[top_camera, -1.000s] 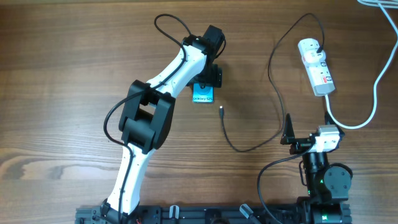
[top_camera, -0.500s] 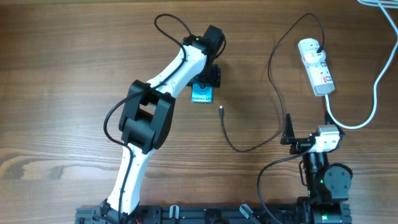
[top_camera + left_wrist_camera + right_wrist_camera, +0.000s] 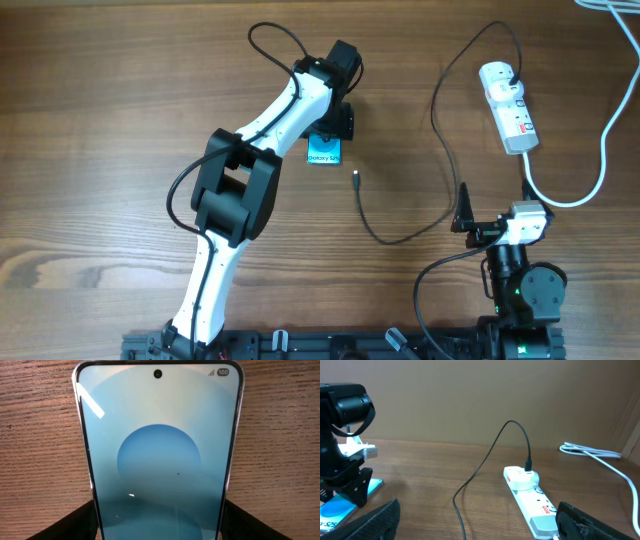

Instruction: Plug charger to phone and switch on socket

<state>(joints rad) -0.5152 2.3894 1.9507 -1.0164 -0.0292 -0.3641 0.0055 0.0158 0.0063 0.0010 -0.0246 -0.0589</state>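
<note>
Risk of skidding or twisting phone (image 3: 160, 460), upper centre of overhead frame, off line from charger (image 3: 356, 178) tip through uneven squeeze by left gripper (image 3: 160, 520), spread astride it, pinch unclear; right gripper (image 3: 482, 522) spread, empty.

left pincer (image 3: 159, 527) closed in against the phone (image 3: 323, 153), phone nudged slightly left in overhead view

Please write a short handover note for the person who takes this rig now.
The left gripper straddles the phone; grip unclear. The right gripper is open and empty.
The charger has one end in the socket; its tip lies on the table beside the phone, not touching.
Done: nothing yet.
Left: plug the tip into the phone, switch the socket on.
</note>
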